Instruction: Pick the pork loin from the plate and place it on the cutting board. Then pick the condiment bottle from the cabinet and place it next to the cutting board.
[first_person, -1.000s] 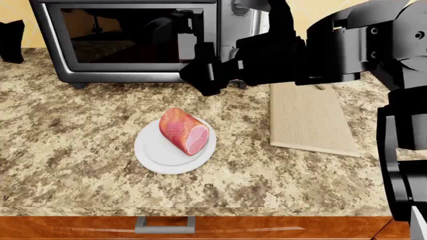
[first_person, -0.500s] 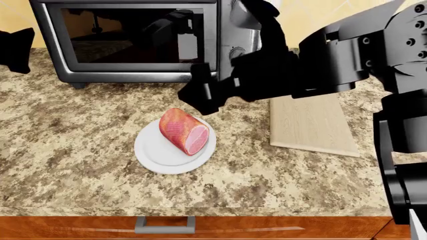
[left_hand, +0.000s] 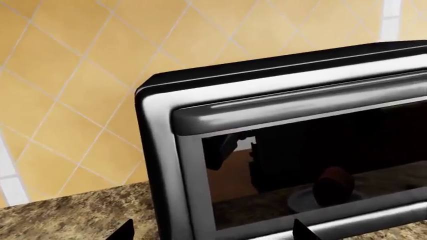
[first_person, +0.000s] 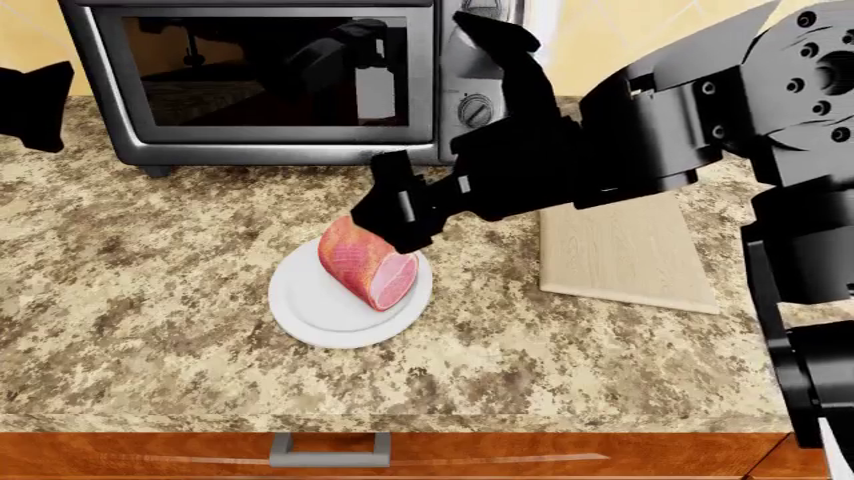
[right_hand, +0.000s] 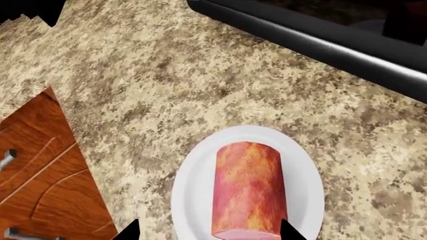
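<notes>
The right arm reached across the head view from the right, its gripper (first_person: 387, 215) hanging just above the far end of the loin (first_person: 367, 262). In the right wrist view the two fingertips (right_hand: 130, 231) stood spread, one on each side of the loin (right_hand: 248, 190), not touching it. The loin lay on its side on the plate (first_person: 307, 300), the pale cut face toward the counter's front edge. The left gripper (first_person: 34, 100) showed only as a dark shape at the far left; whether its jaws were apart I could not tell.

The board (first_person: 621, 250) lay bare on the speckled granite counter (first_person: 147, 290), right of the plate and apart from it. A toaster oven (first_person: 267, 80) stood behind against yellow tile.

A second ago the right gripper was higher, by the oven's foot; it had come down toward the loin.
</notes>
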